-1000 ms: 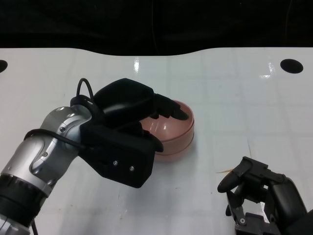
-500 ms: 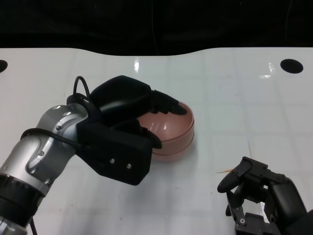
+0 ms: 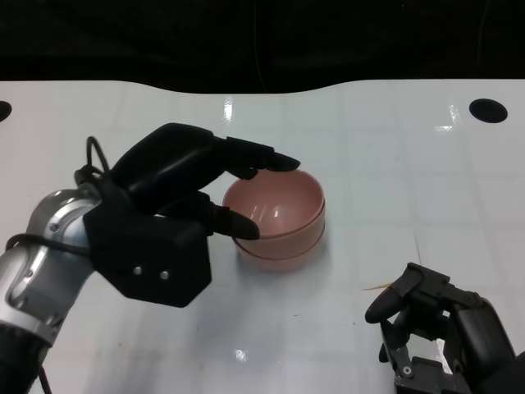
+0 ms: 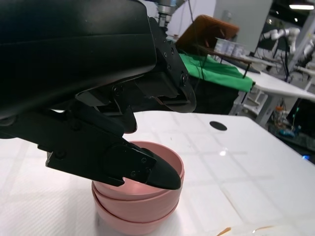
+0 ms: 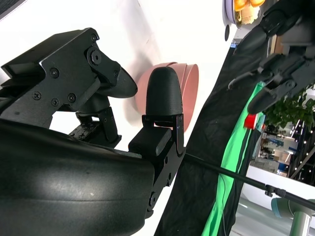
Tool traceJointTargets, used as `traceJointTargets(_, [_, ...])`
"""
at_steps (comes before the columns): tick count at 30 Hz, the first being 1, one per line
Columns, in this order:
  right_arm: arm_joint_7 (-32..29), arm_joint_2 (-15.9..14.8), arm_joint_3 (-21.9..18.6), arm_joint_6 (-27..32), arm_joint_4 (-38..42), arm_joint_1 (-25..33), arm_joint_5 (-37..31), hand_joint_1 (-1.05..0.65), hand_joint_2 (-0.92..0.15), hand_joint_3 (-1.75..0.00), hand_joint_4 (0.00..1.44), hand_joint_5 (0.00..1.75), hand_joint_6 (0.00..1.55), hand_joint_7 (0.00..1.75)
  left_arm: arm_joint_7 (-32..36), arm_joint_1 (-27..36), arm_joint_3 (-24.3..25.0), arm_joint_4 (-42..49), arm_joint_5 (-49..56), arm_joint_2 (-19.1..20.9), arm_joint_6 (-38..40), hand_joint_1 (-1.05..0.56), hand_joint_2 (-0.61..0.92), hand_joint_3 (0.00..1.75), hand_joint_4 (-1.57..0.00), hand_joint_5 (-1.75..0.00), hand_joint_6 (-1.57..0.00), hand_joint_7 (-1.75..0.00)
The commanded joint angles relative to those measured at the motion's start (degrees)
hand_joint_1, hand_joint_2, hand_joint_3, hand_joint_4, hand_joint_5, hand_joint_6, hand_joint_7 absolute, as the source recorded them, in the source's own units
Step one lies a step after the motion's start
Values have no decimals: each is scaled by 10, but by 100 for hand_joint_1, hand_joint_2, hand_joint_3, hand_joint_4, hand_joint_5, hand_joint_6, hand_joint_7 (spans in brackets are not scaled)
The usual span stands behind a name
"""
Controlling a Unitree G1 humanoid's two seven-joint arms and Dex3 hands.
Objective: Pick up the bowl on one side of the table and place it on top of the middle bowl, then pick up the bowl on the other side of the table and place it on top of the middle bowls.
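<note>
**Pink bowls stacked mid-surface, left hand spread beside them**

Pink bowls (image 3: 279, 217) are seen nested in one stack near the middle of the white surface (image 3: 410, 156), well away from every edge. Three rims can be counted in the left wrist view, so both side bowls are judged to be already placed on the middle one. The nesting looks uneven, with the top bowl tilted, though the stack sits steady without support.

The left hand (image 3: 176, 193) is held on the stack's left side, fingers spread wide and nothing gripped; its upper fingers (image 3: 262, 156) reach over the far rim, while a lower fingertip lies by the near wall. Whether the rim is touched cannot be told.

The right hand (image 3: 435, 324) is kept near the surface's front right corner, fingers curled in, nothing held, clear of the stack.
</note>
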Motion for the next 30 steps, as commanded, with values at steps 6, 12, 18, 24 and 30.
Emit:
traceJointTargets(6, [0,-4,-5,4,-8,3,4,-3,-48,-117,80,158,74,136,41,42,45,6,-53,-10,-48,-53,92,13,-58,-65,-69,-3])
traceJointTargets(12, [1,-4,-5,0,-6,3,4,-2,-48,-117,80,158,74,135,37,83,71,-8,-104,-20,-53,-36,92,14,-55,-74,-72,-4])
traceJointTargets(18, [2,-4,-6,-2,-4,3,5,-2,-48,-119,80,158,74,136,35,112,91,-3,-134,-21,-85,-17,92,13,-56,-80,-77,-6])
traceJointTargets(24, [2,-4,-5,0,-7,5,4,-3,-48,-119,81,158,74,135,41,148,117,9,-171,-35,-116,-11,92,15,-64,-83,-89,-10])
traceJointTargets(30, [1,-4,-5,-1,-10,6,3,-3,-48,-119,81,157,75,135,32,190,136,-1,-218,-53,-102,-12,91,24,-76,-89,-102,-17])
